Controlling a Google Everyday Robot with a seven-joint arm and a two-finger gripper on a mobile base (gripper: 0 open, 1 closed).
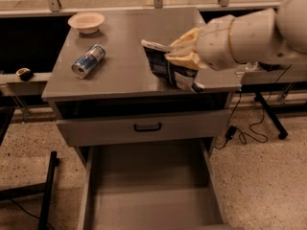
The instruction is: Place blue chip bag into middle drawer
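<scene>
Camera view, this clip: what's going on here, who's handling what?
The robot's gripper is clamped on the blue chip bag, holding it over the right front part of the cabinet top. The middle drawer below is pulled open with a bare floor; the bag is not in it yet. A soda can lies on its side and a bowl sits at the top's left.

The gripper, at about 3 o'clock from the middle of the cabinet top, pinches the blue chip bag between its tan fingers, and the bag hangs tilted with its lower end toward 5 o'clock near the front right corner. On the same top, a soda can lies at 9 o'clock and a bowl sits at 10 o'clock. At 6 o'clock, below the closed drawer front, the middle drawer stands pulled out.
</scene>
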